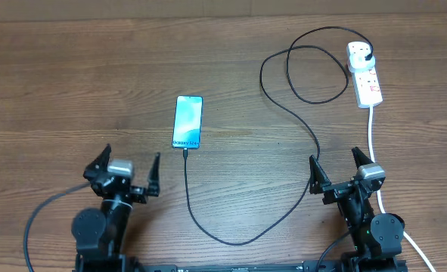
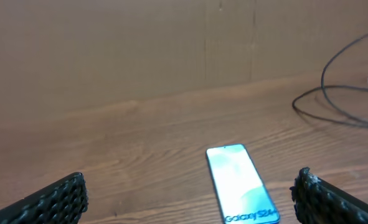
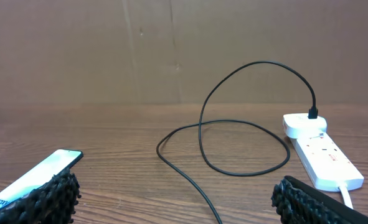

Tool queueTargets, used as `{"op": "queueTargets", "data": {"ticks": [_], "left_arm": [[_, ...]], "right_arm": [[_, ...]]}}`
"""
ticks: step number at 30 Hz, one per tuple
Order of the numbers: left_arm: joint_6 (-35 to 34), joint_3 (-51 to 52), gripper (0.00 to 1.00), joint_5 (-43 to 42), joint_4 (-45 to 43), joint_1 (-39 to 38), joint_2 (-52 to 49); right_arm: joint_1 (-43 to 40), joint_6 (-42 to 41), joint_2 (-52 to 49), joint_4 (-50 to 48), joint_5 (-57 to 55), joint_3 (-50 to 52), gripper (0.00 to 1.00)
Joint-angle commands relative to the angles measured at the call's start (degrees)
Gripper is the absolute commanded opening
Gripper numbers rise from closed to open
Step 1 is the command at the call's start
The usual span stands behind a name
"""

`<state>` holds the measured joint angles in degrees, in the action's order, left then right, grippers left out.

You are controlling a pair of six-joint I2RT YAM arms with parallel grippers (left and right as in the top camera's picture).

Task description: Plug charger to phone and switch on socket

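Observation:
The phone (image 1: 187,122) lies flat mid-table, light blue screen up. It also shows in the left wrist view (image 2: 240,182) and the right wrist view (image 3: 37,175). The black charger cable (image 1: 284,106) has its tip at the phone's near end, loops across the table and ends in a white plug in the white socket strip (image 1: 364,74). The cable (image 3: 233,134) and strip (image 3: 317,149) show in the right wrist view. My left gripper (image 1: 129,172) is open and empty near the front left. My right gripper (image 1: 336,170) is open and empty at the front right.
The strip's thick white cord (image 1: 374,151) runs down the right side past my right arm toward the table's front edge. A brown wall rises behind the wooden table (image 1: 72,83).

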<state>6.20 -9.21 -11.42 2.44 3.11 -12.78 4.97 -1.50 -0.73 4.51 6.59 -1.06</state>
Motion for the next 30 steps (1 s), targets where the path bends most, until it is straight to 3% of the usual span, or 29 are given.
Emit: {"op": "queueTargets", "data": {"ticks": [1, 13, 30], "left_arm": [[5.77, 3.93, 1.0, -1.09, -0.63, 0.24, 5.27], [13.62, 8.39, 1.0, -2.19, -0.5, 0.24, 11.32], [13.29, 8.94, 1.0, -1.73, 0.7, 0.24, 12.57]], "right_arm": [[0.33, -0.13, 0.57, -0.24, -0.37, 0.61, 1.0], [0.33, -0.13, 0.57, -0.24, -0.37, 0.61, 1.0], [0.33, -0.15, 0.57, -0.24, -0.37, 0.61, 1.0]]}}
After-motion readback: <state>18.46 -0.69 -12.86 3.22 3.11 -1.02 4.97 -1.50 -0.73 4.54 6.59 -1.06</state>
